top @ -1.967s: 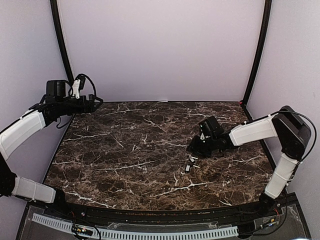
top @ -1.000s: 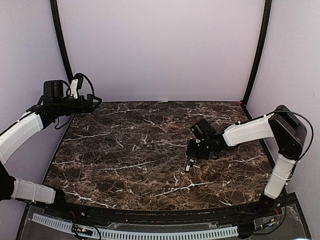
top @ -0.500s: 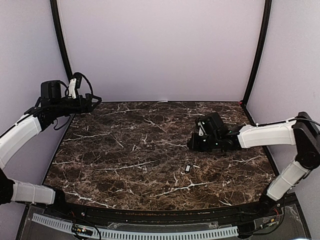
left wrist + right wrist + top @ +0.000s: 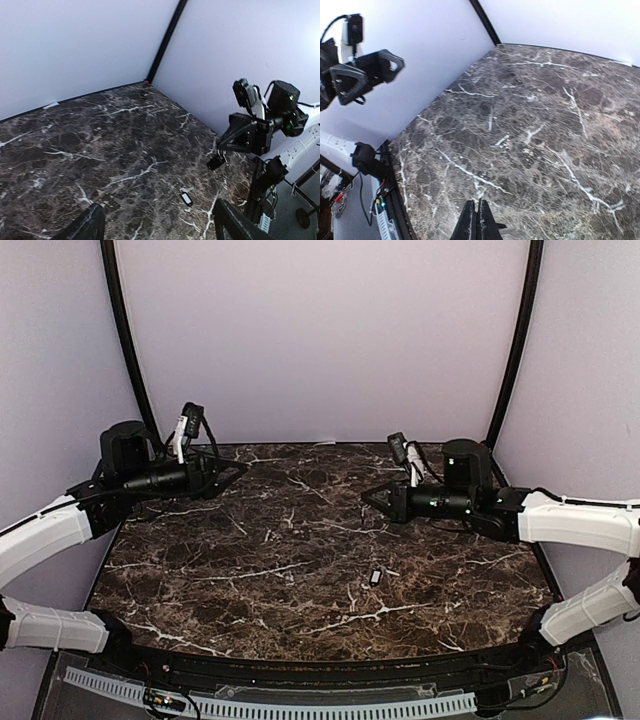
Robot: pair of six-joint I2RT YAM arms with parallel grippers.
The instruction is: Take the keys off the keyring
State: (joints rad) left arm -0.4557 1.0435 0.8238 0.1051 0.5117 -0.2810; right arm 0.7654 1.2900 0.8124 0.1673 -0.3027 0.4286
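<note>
marble table [image 4: 250,570]; keyring [image 4: 376,577] hanging from the right gripper.

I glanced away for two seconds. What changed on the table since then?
The right gripper, shut, lifted off the table beside the black fob and swung up and back; it carries the keyring. The left gripper, open, swung in from the back-left corner toward the middle. The fob lies where it was.
</note>
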